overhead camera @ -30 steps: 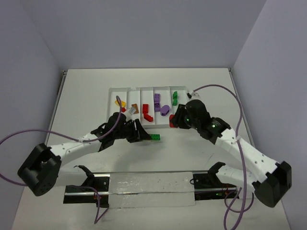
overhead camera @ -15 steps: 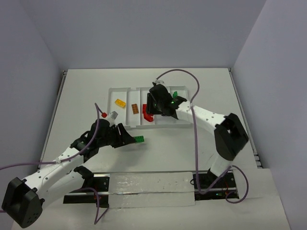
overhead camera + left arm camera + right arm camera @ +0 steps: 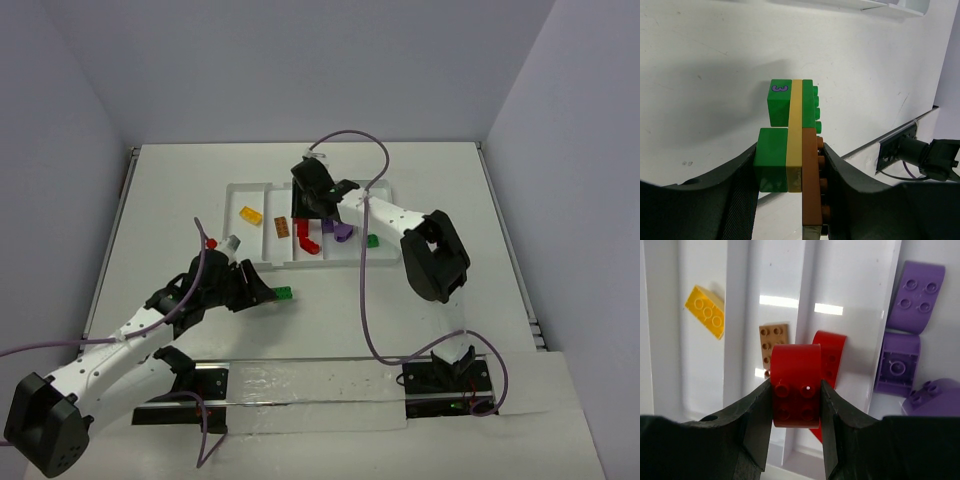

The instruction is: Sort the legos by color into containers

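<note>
- The right jaws are clamped on a red curved plastic brick (image 3: 796,371), studs facing the wrist camera; they stand only as far apart as the brick is wide.
- That brick hangs above the shallow white five-compartment plastic tray (image 3: 740,270), over the ridge between the compartment with a small tan studded plate (image 3: 774,335) and the one holding another red curved brick (image 3: 834,352).
- The left jaws are closed on a stuck-together stack of green, yellow and brown bricks (image 3: 790,112), pressing on its lower green block on one side and its brown plate on the other.
- In the top view this stack (image 3: 284,293) is low over the worktop (image 3: 180,180), just off the tray's near edge; I cannot tell whether it touches the surface.
- Further out, the tray already looks mostly sorted: a yellow brick (image 3: 707,305) alone in one compartment, the tan plate in the next, red next, and purple bricks (image 3: 915,290) beyond.
- A green brick (image 3: 371,240) seems to lie at the tray's right end.
- My judgement is that the task is well along. What is left is setting down the red brick, then pulling the mixed stack apart and placing its pieces by colour.
</note>
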Robot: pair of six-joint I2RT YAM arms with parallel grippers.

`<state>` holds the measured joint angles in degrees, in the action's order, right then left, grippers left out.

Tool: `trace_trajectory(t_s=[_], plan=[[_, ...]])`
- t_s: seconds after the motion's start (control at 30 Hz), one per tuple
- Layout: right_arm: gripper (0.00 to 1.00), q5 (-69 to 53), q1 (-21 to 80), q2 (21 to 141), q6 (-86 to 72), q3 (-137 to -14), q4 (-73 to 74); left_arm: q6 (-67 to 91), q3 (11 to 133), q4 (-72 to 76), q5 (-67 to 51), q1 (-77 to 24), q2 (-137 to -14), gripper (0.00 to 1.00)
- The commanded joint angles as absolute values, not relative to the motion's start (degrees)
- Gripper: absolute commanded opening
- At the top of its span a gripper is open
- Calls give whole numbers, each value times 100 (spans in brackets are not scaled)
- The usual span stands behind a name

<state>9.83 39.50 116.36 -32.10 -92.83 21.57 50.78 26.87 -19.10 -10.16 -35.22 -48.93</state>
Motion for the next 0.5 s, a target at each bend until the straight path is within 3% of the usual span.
trace_trajectory(t_s=[0.0,0.27,0.3,0.33,0.47], plan=[[11,1039,3774,11970,-3219,-9850,2278,5099,2936,-1794,-983,-3480,-4831,0],[21,1036,3674,12256,-3242,-10078,2338,5020,2962,-1712,-1100,-3480,-4802,0],[31,1075,3674,12278,-3232,-10110,2383,5026,2963,-1702,-1110,-3480,-4819,0],[49,1094,3672,12278,-3216,-10126,2393,5019,2972,-1685,-1130,-3480,-4838,0],[78,1120,3657,12314,-3064,-10305,2506,4983,3017,-1607,-1241,-3480,-4898,0]])
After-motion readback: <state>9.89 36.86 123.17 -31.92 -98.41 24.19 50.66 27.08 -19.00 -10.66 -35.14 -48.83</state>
